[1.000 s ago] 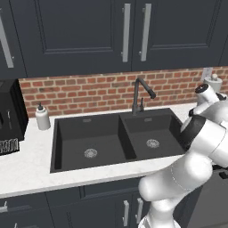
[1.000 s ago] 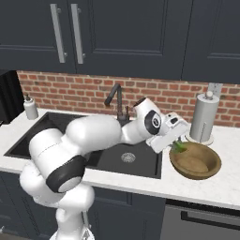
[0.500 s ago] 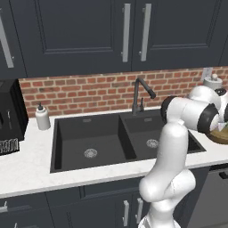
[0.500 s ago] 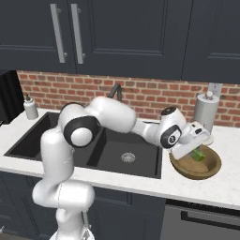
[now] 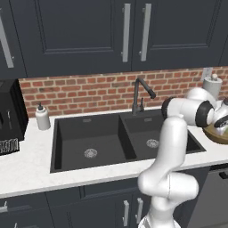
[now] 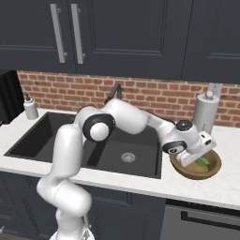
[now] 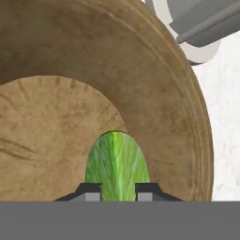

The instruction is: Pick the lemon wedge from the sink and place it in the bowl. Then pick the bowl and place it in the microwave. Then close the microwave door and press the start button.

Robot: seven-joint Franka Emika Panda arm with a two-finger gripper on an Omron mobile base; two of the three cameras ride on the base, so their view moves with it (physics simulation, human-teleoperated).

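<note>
Swung rightward since earlier, the white arm's gripper (image 7: 118, 191) pinches the small yellowish-green lemon wedge (image 7: 117, 164) low over the round light-brown wooden bowl (image 6: 213, 169) at centre right, where releasing off-centre might bounce it onto the rim.

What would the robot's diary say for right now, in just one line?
step: lemon into bowl | end effector: shut on lemon wedge, over the bowl | wedge: not released yet | bowl: on counter right of the sink
</note>
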